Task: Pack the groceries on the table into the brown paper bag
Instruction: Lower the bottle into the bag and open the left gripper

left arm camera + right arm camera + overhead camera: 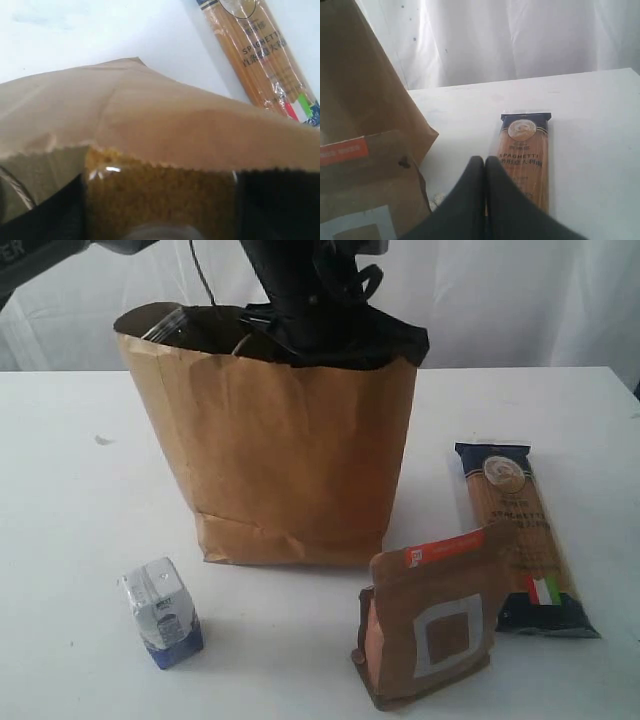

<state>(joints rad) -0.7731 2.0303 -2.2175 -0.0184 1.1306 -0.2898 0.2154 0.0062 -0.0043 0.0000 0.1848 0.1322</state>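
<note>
Left hand (160,217) clamps the bottle (165,187) at the mouth of the bag (290,460); right hand (485,167), closed tight, points toward the spaghetti (526,150) from in front of it.

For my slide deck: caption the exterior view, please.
An arm dips into the brown paper bag; carton, pouch and spaghetti packet sit on the white table.

The spaghetti packet (260,55) reads "SPAGHETTI" in dark capitals, with a line of Chinese characters beneath it and a green-white-red flag mark lower down. The white lettering on the pouch's (430,630) orange strip (342,151) and the print on the carton (162,612) are too blurred to read.
</note>
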